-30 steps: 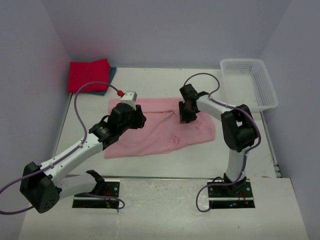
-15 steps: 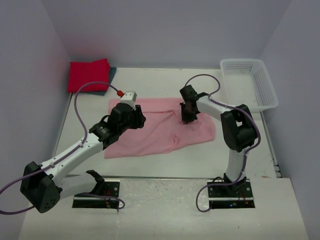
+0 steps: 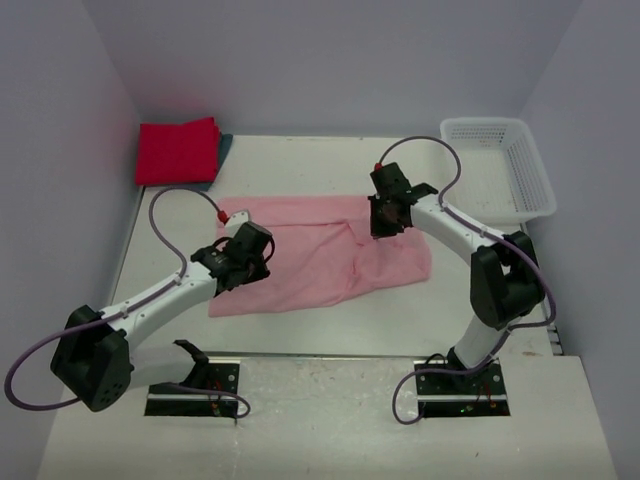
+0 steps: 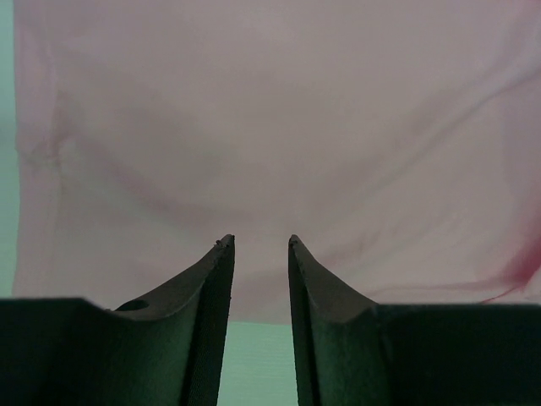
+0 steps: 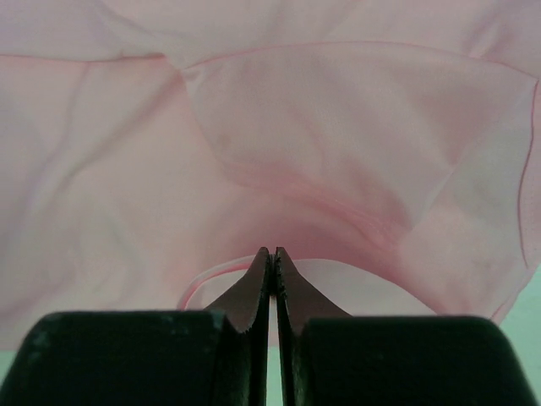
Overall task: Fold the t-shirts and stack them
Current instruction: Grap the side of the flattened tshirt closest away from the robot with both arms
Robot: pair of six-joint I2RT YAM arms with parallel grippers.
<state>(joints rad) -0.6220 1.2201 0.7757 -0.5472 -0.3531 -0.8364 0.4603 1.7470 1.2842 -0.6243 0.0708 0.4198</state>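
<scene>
Now that the right end effector [image 5: 272, 251] has clamped shut on a fold of the large pale pink cloth t-shirt [image 3: 310, 270] and lifted it, folding looks under way | left end effector [image 4: 258, 245] lowered over the shirt's left part, fingers narrowly apart, empty | shirt spread mid-counter [image 3: 300, 165]

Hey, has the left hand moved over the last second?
Yes. The left hand drew back toward the near edge of the table, farther from the red shirt.
</scene>
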